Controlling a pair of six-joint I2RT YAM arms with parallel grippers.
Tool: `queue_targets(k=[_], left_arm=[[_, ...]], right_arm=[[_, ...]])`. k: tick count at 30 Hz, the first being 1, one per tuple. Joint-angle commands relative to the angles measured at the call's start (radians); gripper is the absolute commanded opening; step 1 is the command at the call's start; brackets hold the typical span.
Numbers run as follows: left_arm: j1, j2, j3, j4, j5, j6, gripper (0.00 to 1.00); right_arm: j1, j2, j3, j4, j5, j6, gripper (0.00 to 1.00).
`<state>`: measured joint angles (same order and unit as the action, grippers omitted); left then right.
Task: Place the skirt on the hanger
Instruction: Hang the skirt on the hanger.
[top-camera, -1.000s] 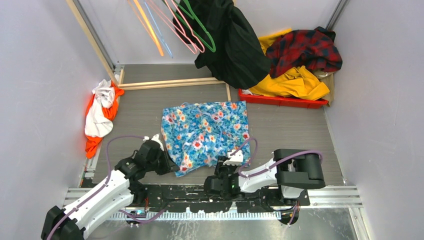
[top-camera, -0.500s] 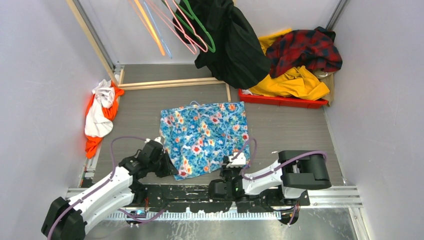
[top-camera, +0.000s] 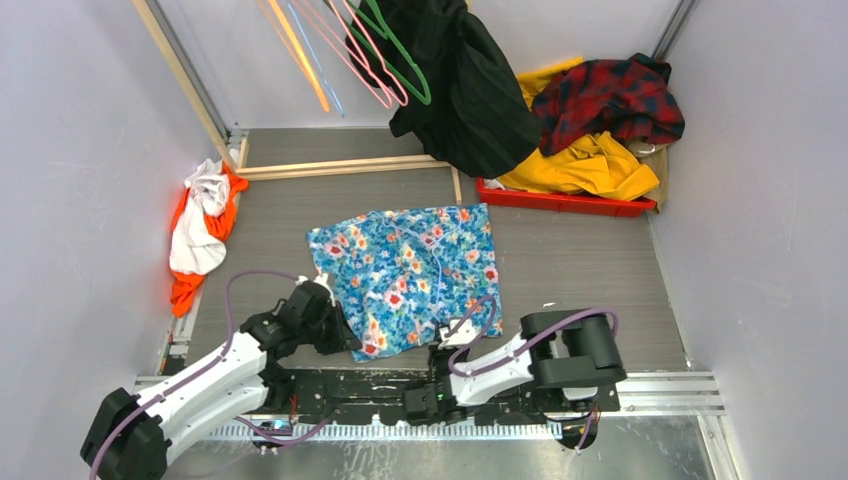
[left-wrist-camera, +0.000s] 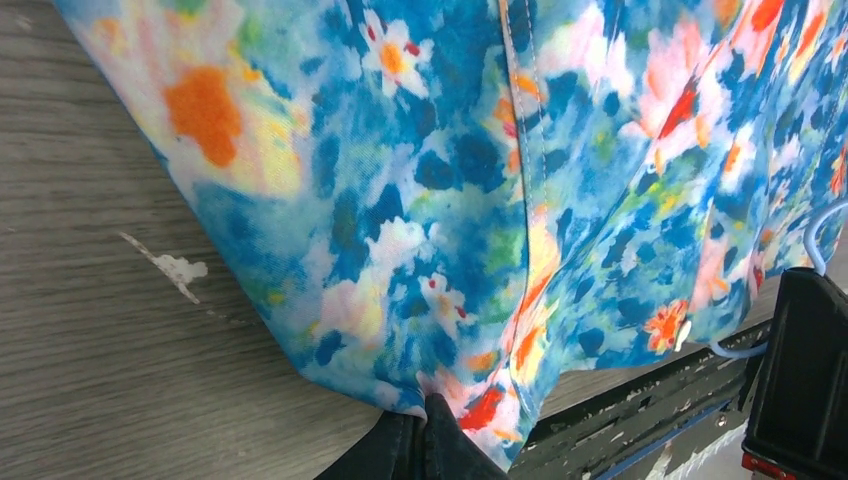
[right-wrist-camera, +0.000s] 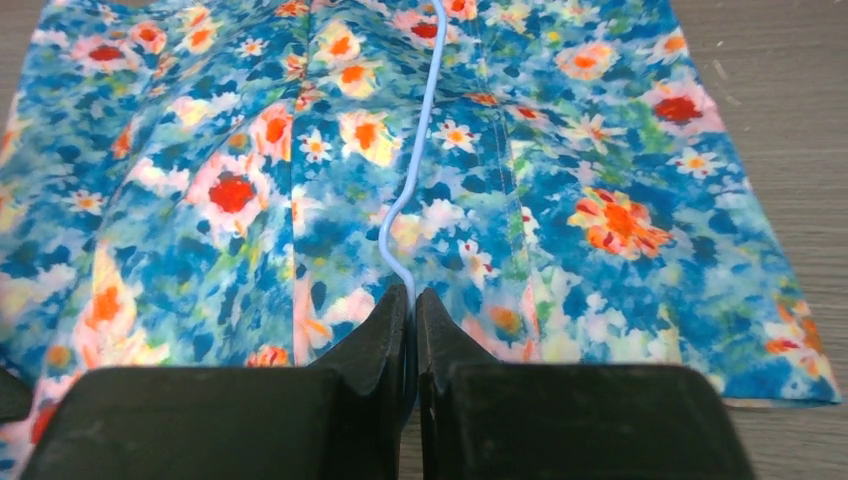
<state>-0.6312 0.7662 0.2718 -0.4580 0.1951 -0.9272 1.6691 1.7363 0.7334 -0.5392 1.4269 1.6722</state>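
Thin, wrinkled blue floral skirt (top-camera: 405, 275) flat on grey woodgrain table (top-camera: 570, 260), centre. Left gripper (left-wrist-camera: 425, 430) pinched tight on its near-left corner. Right gripper (right-wrist-camera: 410, 320) clamped on light-blue wire hanger (right-wrist-camera: 415, 170) atop it. Far-left corner now spread further left.

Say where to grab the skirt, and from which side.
Near-left hem corner of the skirt. It lies flat on the table, so only an edge is pinchable. Come in low from the near side; left end effector is shut there, right end effector on a light-blue wire.

The grey table (top-camera: 580, 265) carries the skirt (top-camera: 410, 275), a red tray (top-camera: 560, 203), orange-white garments (top-camera: 200, 235).
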Motion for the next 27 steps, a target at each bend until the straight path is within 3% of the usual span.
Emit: queue_targets(k=[1, 5, 13, 17, 23, 27], left_arm=[[-0.04, -0.021, -0.019, 0.054, -0.004, -0.033, 0.06], [-0.091, -0.005, -0.016, 0.068, -0.028, -0.059, 0.06], [-0.129, -0.012, -0.007, 0.052, -0.067, -0.073, 0.08], [-0.129, 0.002, 0.006, 0.05, -0.067, -0.069, 0.12], [-0.129, 0.026, 0.033, 0.025, -0.076, -0.051, 0.26], [-0.129, 0.042, 0.041, 0.028, -0.073, -0.047, 0.27]], right_arm=[[0.016, 0.101, 0.112, -0.636, 0.09, 0.634, 0.01], [0.025, 0.174, 0.156, -0.881, 0.111, 0.894, 0.01], [0.054, 0.139, 0.173, -0.905, 0.18, 0.856, 0.01], [0.061, 0.198, 0.23, -1.171, 0.242, 1.123, 0.01], [0.061, 0.093, 0.251, -1.182, 0.31, 1.024, 0.01], [0.066, 0.058, 0.283, -1.182, 0.325, 0.937, 0.01]])
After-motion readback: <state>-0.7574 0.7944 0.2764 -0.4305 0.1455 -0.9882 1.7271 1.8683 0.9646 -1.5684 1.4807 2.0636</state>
